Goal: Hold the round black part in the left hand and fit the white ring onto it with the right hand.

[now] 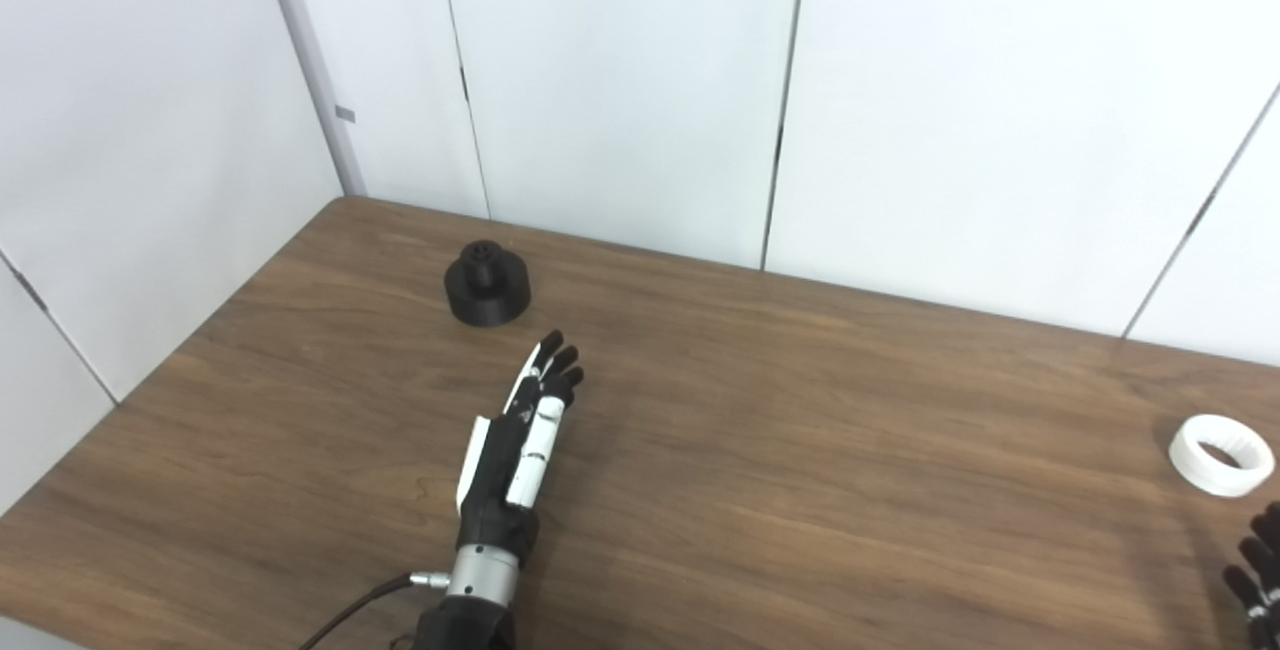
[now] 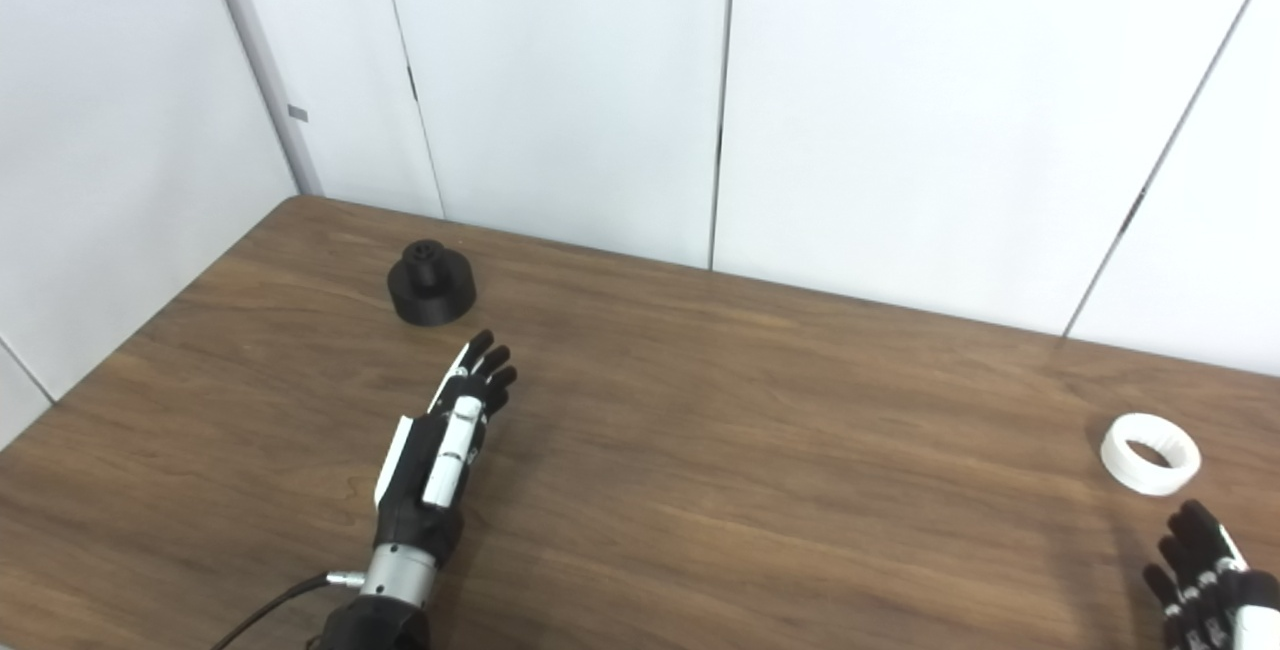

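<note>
Both parts lie free on the table [image 1: 800, 450], nothing gripped yet; black part [image 1: 487, 283] sits far-left near the back wall, wide base down w/ hub up, so it's stable and the base rim is the obvious grab surface; white ring [image 2: 1150, 454] lies flat at the far right, bore up, well apart from the black part.

L hand [image 1: 520, 430] is edge-on above the table, digits straight and spread a little, empty; aimed at the black part, tips near it but not touching; looks like a pre-reach pose.

R hand [image 2: 1205, 575] only partly in frame at bottom right, digits extended, empty, just short of the ring; prob staged to pick it once L has the base; each hand is on its own part's side, so no crossing needed.
</note>
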Controlling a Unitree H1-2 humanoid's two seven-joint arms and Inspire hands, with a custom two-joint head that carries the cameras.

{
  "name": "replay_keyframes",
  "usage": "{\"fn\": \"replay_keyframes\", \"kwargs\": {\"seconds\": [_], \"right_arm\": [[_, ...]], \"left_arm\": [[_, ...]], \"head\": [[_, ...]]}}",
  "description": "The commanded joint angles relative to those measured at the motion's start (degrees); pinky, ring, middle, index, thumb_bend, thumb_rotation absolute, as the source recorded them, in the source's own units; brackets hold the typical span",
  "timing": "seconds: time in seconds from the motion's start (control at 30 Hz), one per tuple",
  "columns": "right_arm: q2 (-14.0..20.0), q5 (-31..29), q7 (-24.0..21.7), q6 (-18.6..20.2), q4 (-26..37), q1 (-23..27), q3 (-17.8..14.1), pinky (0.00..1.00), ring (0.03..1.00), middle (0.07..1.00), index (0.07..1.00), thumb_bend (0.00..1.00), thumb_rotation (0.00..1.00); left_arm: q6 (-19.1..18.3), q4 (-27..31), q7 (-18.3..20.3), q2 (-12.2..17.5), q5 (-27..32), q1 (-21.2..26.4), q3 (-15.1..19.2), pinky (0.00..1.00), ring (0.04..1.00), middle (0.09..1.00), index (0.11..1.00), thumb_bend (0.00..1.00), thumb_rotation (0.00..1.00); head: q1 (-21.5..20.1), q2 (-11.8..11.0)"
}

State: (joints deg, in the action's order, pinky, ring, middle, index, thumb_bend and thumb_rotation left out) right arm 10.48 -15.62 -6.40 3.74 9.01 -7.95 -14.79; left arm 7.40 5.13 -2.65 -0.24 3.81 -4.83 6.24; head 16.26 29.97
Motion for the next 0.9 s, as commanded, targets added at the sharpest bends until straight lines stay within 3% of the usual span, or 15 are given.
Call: {"fn": "replay_keyframes", "kwargs": {"seconds": [0.0,0.17,0.27,0.4,0.47,0.6,0.73,0.87], "right_arm": [[0.4,-0.6,0.1,-2.0,1.3,1.4,-0.3,0.96,0.965,0.951,0.927,0.68,0.94],[0.5,-0.7,0.1,-1.4,2.0,1.3,-0.3,0.97,0.974,0.958,0.93,0.7,0.94],[0.6,-0.7,0.3,-1.2,2.1,1.3,-0.4,0.98,0.981,0.961,0.931,0.7,0.94],[0.3,0.1,0.8,-0.7,3.0,1.3,-0.2,1.0,0.984,0.963,0.931,0.69,0.97],[0.2,0.1,0.7,-0.6,3.2,1.3,0.0,1.0,0.986,0.964,0.932,0.69,0.97],[-0.1,0.1,1.1,0.1,4.0,1.4,0.5,1.0,0.999,0.975,0.946,0.69,0.97],[-0.1,0.0,1.4,0.8,4.9,1.4,0.7,1.0,1.0,0.99,0.97,0.68,0.97],[-0.1,0.5,1.7,1.3,5.7,1.3,1.0,1.0,1.0,0.993,0.972,0.66,0.99]], "left_arm": [[0.5,-1.0,-0.7,0.2,-2.3,0.5,-0.4,0.96,0.916,0.931,0.966,0.55,0.73],[-1.6,2.2,-4.0,0.6,-10.1,0.3,-0.4,0.86,0.901,0.907,0.932,0.62,0.56],[-3.7,6.1,-5.1,1.7,-14.6,0.6,0.1,0.87,0.889,0.897,0.93,0.7,0.46],[-9.1,11.0,-4.7,4.6,-17.9,1.9,1.9,0.86,0.897,0.906,0.934,0.8,0.35],[-12.5,13.2,-4.6,6.8,-19.9,3.0,3.2,0.87,0.91,0.912,0.935,0.82,0.33],[-19.4,16.5,-4.1,13.8,-26.6,6.5,6.4,0.86,0.915,0.921,0.91,0.89,0.29],[-23.7,16.7,-2.7,18.6,-29.4,9.0,7.4,0.73,0.846,0.891,0.902,0.91,0.24],[-26.0,15.5,-1.1,22.5,-30.8,10.8,7.4,0.8,0.894,0.919,0.889,0.95,0.24]], "head": [[0.2,0.2],[0.8,0.9],[0.9,1.2],[0.8,2.0],[0.7,2.4],[0.7,2.8],[0.8,3.0],[0.9,3.3]]}}
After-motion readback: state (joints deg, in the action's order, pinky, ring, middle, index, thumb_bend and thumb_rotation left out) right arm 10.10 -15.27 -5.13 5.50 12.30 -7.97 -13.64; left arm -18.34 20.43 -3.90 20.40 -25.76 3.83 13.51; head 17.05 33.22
